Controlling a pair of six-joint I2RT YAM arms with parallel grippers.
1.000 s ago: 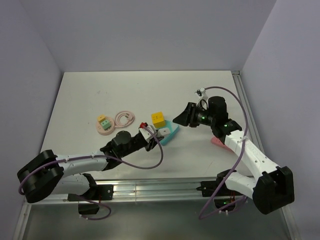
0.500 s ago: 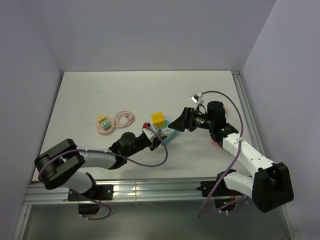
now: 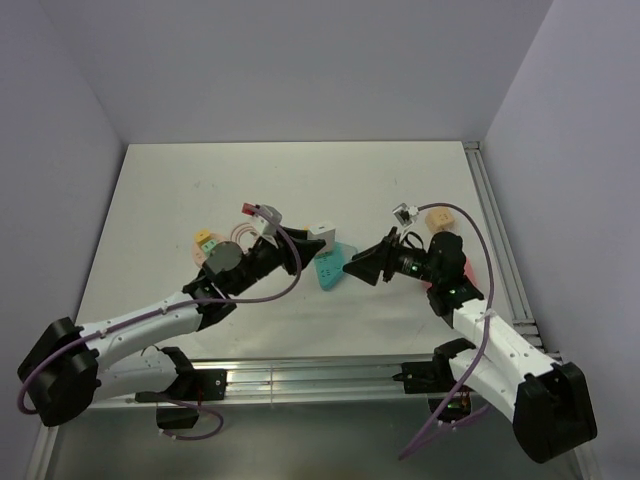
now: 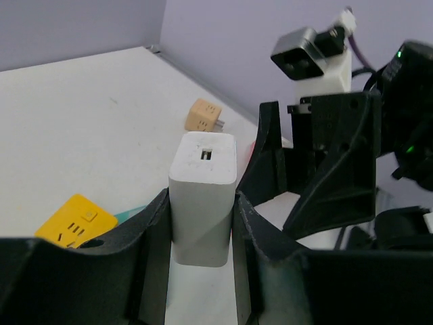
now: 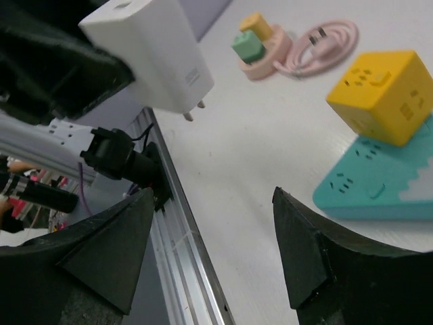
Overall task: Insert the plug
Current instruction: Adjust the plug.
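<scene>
a mint-green block sits on the pink holder (image 5: 267, 68) at the left, and the left hand (image 4: 201, 227) pinches the white plug (image 4: 203, 169), right hand (image 5: 211, 203) spread, so the right piece is held for inserting.

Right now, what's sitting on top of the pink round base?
The mint-green block and a small orange-yellow piece sit side by side on the pink base. Their undersides are covered, so any prongs or sockets beneath cannot be seen.

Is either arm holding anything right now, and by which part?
The left pincer grips the white block by its two sides; the right pincer holds nothing.
</scene>
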